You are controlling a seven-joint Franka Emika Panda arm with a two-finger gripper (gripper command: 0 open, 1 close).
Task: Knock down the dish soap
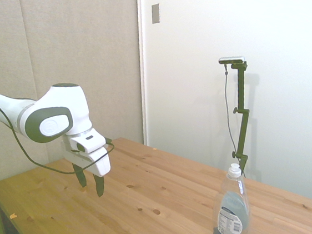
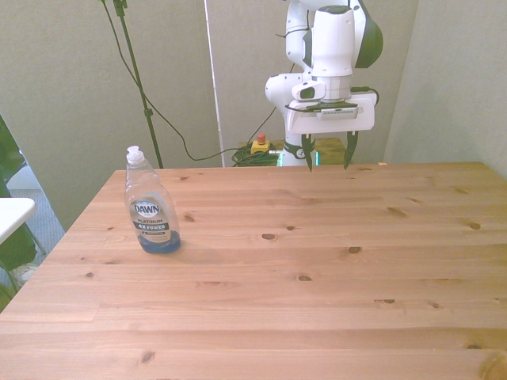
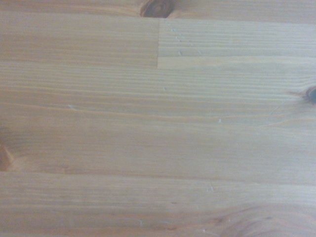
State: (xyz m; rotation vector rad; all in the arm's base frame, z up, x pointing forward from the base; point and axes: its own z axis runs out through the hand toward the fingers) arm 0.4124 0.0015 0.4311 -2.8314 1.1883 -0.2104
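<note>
Soap (image 2: 150, 207) upright, lower left of front frame, untouched. My gripper (image 2: 325, 153) released, empty, upper middle, well apart. Knock-down not begun; I see approach left.

One dish soap (image 2: 152, 207), one table (image 2: 317, 269) (wooden), one arm (image 2: 333, 47)
</note>
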